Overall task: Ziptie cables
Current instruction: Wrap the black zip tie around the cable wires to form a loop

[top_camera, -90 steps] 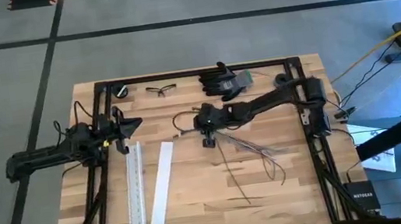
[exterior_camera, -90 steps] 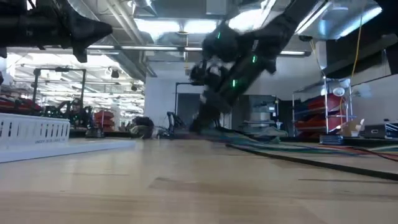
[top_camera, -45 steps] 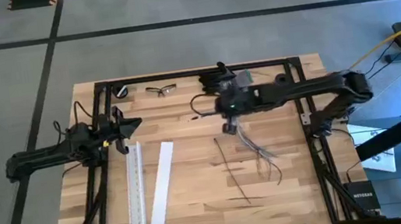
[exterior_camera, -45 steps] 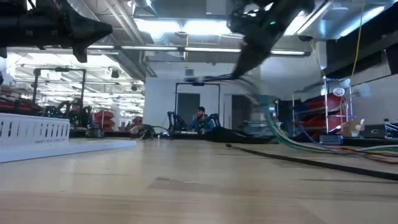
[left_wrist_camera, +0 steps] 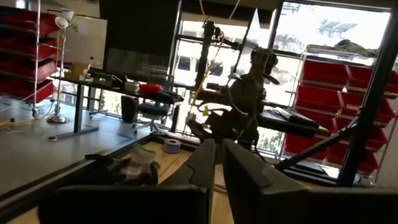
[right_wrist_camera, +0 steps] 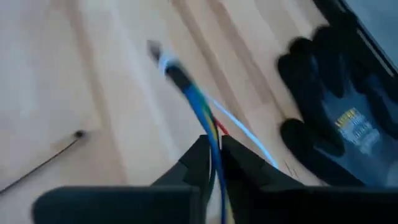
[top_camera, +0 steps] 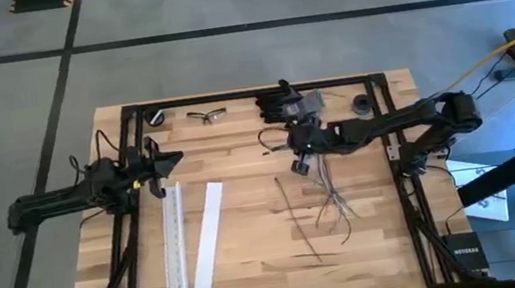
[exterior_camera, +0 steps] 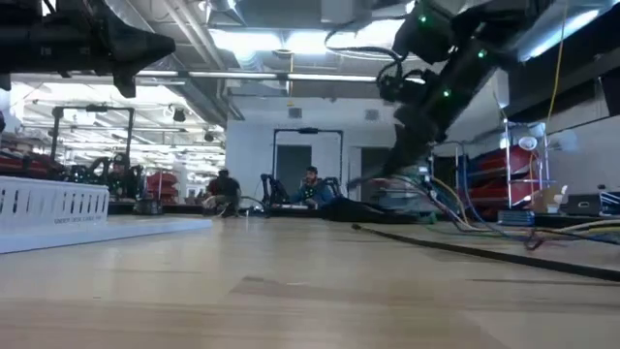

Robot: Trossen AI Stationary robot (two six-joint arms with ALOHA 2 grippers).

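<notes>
The cables (top_camera: 331,199) are a loose bundle of thin coloured and dark wires right of the table's middle. Their splayed near ends rest on the wood and their far end is raised. My right gripper (top_camera: 298,165) is shut on that far end, above the table, just near of the black gloves (top_camera: 285,106). A thin black zip tie (top_camera: 294,216) lies flat on the wood left of the cables. My left gripper (top_camera: 167,160) waits at the table's far left, shut and holding nothing. My right gripper pinches the cable bundle (right_wrist_camera: 210,134) between its two fingers, a short way back from the bundle's far end. That end, with a pale wrap (right_wrist_camera: 163,61), sticks out past the fingertips. The rest hangs down slack, its lower ends (exterior_camera: 455,218) on the table.
Two long white channel strips (top_camera: 191,246) lie side by side at the near left. Safety glasses (top_camera: 206,116), a small dark roll (top_camera: 158,118) and a black ring (top_camera: 363,102) sit along the far edge. People sit in the room beyond the table.
My right gripper has carried the cables' far end from the table's middle toward the right and far edge, rising high and then dropping lower. The bundle's far end has come off the wood. Its near ends have slid along the table toward the left.
</notes>
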